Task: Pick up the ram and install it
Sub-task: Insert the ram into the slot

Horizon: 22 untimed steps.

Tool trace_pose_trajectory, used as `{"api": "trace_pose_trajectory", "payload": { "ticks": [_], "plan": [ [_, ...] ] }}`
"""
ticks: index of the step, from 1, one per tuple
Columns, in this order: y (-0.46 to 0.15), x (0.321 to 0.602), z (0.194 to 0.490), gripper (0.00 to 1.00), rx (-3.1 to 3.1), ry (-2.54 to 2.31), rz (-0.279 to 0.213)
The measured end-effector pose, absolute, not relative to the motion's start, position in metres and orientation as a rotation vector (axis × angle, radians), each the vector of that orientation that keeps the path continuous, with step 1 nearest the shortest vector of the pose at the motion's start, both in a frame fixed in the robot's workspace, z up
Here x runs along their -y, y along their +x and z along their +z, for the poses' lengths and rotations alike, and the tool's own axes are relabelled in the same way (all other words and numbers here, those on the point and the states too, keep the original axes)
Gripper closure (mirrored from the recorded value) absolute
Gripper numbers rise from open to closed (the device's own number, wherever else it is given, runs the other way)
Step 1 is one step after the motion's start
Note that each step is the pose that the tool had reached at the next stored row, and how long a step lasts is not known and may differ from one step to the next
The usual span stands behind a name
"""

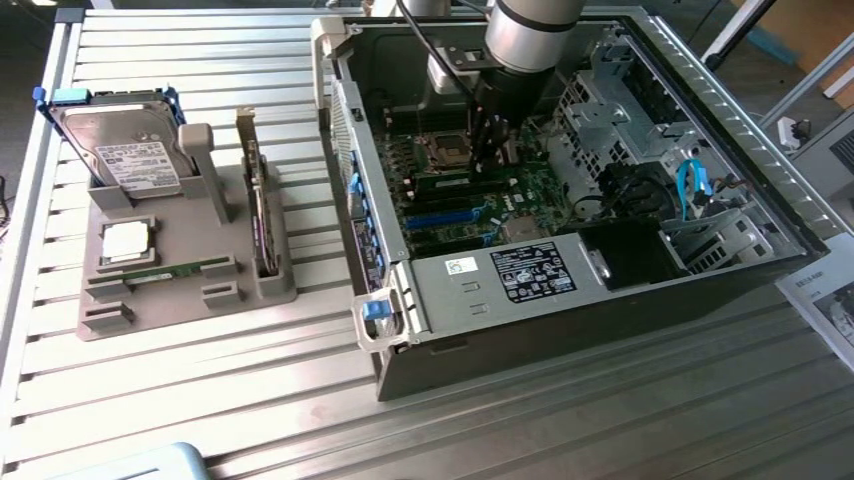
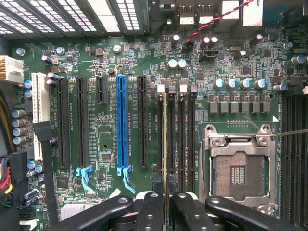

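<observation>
The black fingers (image 2: 153, 211) are gripping, nearly closed, the long, narrow green ram stick (image 2: 166, 139) edge-on over the black memory slots (image 2: 182, 144) of the green motherboard (image 2: 106, 149). The installing step is going on; it is calling for exact alignment with one slot.

One ram (image 2: 166, 144) in tool (image 2: 166, 199); four ram slots (image 2: 182, 139) beneath; one socket (image 2: 239, 166) beside; one blue slot (image 2: 121, 125) near; one drive (image 1: 127, 155), one card (image 1: 254, 195) well apart.
</observation>
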State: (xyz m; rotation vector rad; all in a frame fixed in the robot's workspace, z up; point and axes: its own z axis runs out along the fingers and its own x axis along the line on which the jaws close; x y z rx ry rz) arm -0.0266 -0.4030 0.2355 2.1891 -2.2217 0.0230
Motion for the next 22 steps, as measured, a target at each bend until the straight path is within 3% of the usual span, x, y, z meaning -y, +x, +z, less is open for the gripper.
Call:
{"api": "trace_pose_trajectory", "payload": {
  "ticks": [22],
  "plan": [
    [-0.0247,0.403,0.2355,0.86,2.196,2.215,0.023]
  ]
}}
